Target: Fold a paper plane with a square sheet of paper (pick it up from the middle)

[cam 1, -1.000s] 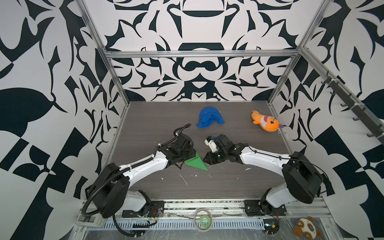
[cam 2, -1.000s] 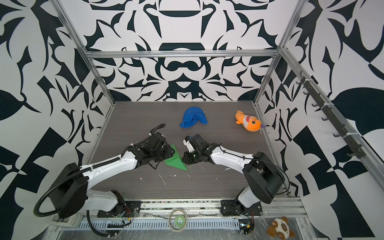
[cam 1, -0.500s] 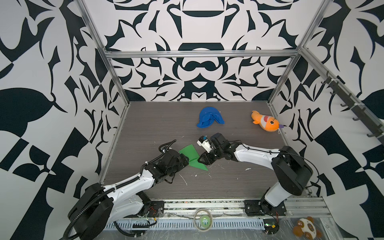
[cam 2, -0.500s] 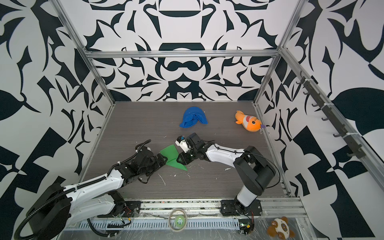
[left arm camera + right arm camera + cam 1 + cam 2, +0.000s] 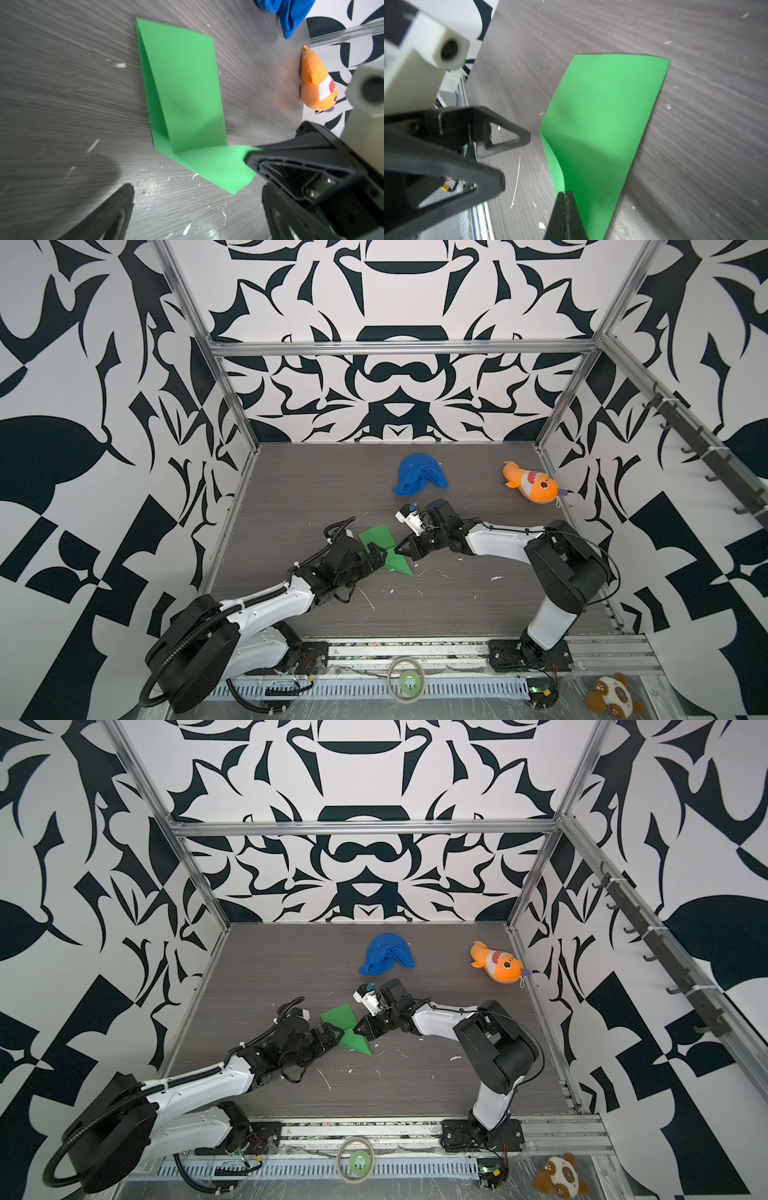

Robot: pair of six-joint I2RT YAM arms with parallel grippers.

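Step in hand: judging by the poses, a one-sided hold to set up the next fold, with the right claw (image 5: pixel 565 194) keeping the paper and the left claw (image 5: pixel 371 559) free.
Right claw: clenched on the near edge of the square sheet of paper (image 5: pixel 604 116); the jaws meet on the green edge with no gap.
Left claw: released, jaws spread wide and holding nothing, tips just beside the sheet's other side.
Where the sheet is: between the two claws, mostly lying on the tabletop (image 5: pixel 457 605), with only the pinched edge raised.
Doing it well: keep the pinch right at the edge and move low and slowly, so the flap swings about its crease and the whole sheet does not slide.
Left claw's part: it probably needs to come down on the lower layer as an anchor before the right claw pulls.
Risk: a sharp tug could tear the thin edge or drag the existing crease out of line.
Sheet's look: bright plain green and folded over on itself, no longer a flat square.
Layers: the left wrist view shows two layers meeting along a straight crease, the upper flap standing slightly open like a tent.
Near the pinch: the paper curves up smoothly and is not creased there.
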